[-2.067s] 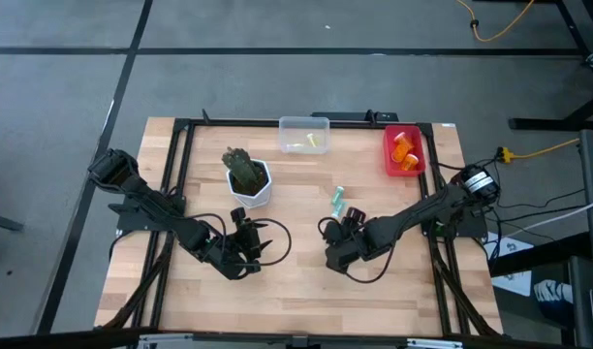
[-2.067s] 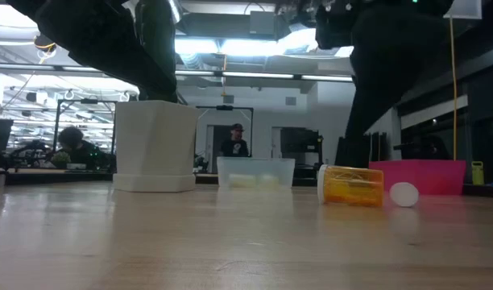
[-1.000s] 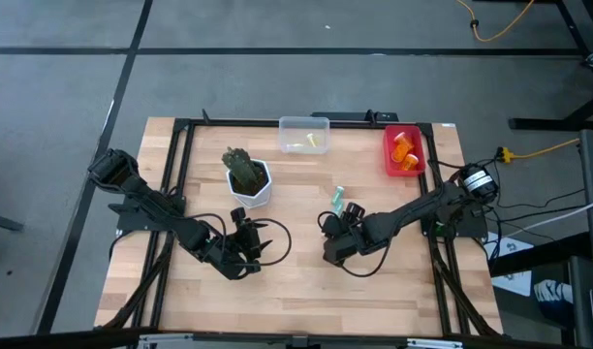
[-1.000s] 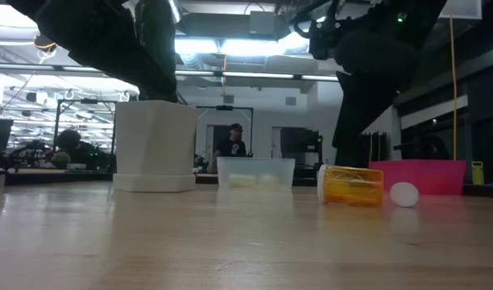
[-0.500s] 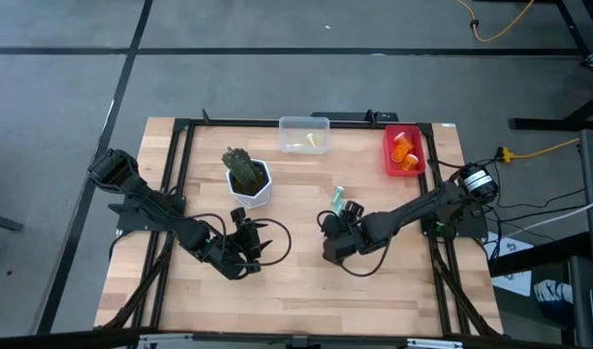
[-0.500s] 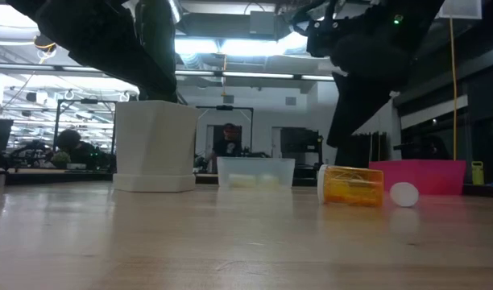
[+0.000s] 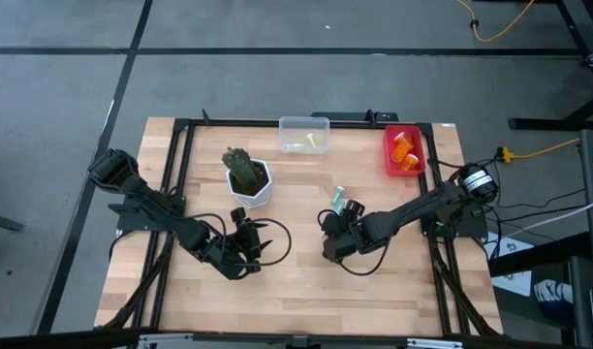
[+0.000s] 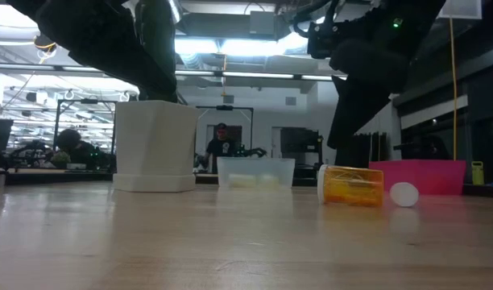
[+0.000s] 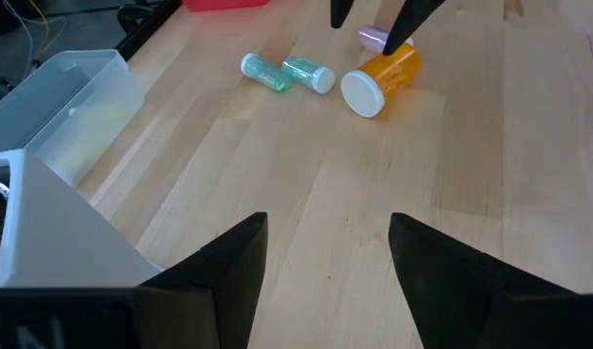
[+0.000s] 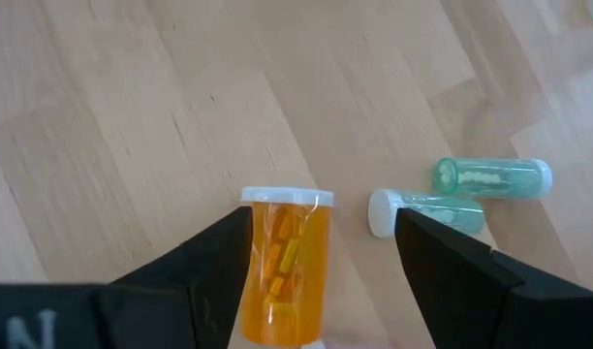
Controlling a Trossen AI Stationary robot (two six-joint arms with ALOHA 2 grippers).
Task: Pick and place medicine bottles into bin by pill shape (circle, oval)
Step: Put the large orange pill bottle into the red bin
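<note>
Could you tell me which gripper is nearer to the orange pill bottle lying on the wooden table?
Right. The right gripper hovers open directly over the orange pill bottle; the left gripper waits open farther off, near the white pot.

Landmark: pot (image 7: 249, 178), left-centre on the table (image 7: 296, 291). Clear bin (image 7: 304, 135) sits right of the pot at the far edge; red bin (image 7: 404, 150) further right, bottles in it. Two small bottles (image 9: 288, 74) lie right of the pot, mid-table. Large bottle (image 10: 285, 263) lies on its side just beside them, between the right gripper (image 10: 321, 281) fingers. Left gripper (image 7: 261, 243) sits just in front of the pot.
</note>
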